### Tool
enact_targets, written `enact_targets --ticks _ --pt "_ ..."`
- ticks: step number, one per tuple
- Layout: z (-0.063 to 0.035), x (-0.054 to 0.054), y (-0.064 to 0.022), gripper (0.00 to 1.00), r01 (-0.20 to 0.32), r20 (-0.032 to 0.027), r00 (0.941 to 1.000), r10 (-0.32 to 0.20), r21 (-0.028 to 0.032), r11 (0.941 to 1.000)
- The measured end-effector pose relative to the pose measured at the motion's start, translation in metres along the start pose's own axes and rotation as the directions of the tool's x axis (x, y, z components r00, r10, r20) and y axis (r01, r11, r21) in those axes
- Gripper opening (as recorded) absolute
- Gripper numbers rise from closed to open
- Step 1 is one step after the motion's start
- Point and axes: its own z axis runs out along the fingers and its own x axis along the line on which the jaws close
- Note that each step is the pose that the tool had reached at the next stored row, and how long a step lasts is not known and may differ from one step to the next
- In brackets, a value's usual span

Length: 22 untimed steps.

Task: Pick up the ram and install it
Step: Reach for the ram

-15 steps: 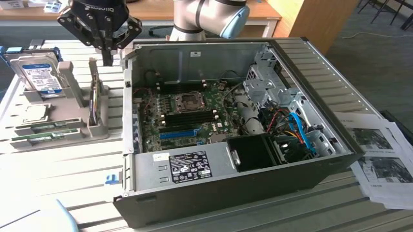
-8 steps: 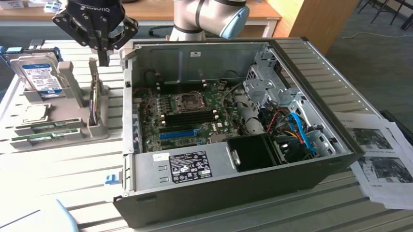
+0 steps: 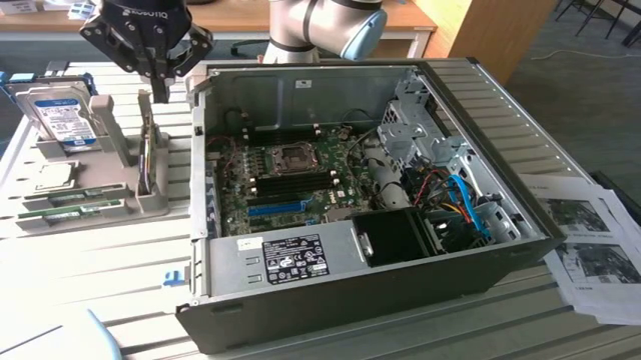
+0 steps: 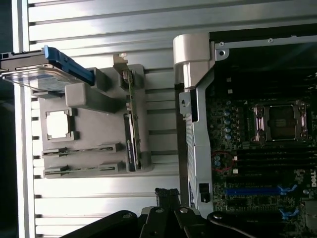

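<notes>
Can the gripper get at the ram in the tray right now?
Probably yes: both ram sticks lie uncovered in the grey tray's slots, nothing over them; the gripper hangs above, jaws shut.

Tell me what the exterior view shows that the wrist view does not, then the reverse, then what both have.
The exterior view adds the printed papers beside the case, the labelled power supply and the blue cables. The wrist view adds what looks like a red ring marked on the motherboard. Both share the gray tray with two ram sticks lying in it, the hard drive, the CPU socket, the blue slot and the shut, empty gripper.
</notes>
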Motion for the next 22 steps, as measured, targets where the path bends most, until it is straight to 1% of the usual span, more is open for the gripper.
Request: enact_targets --ticks 2,7,13,16,17,18,22 --pt "0.0002 0.003 -0.0003 0.09 0.001 0.01 0.9999 -0.001 -0.0007 1.0" --pt "0.001 0.011 -0.0009 0.09 0.002 0.0304 0.9995 -0.002 -0.0021 1.0" --pt "0.0017 0.02 -0.0016 0.09 0.005 0.0639 0.9979 -0.005 -0.0044 1.0" --pt "0.0022 0.025 -0.002 0.09 0.006 0.0783 0.9969 -0.006 -0.0054 1.0" --pt "0.0024 0.027 -0.0022 0.09 0.006 0.0818 0.9966 -0.006 -0.0057 1.0" --pt "0.0026 0.03 -0.0023 0.09 0.006 0.0835 0.9965 -0.006 -0.0058 1.0" --pt "0.0031 0.035 -0.0028 0.09 0.007 0.0837 0.9965 -0.006 -0.0057 1.0"
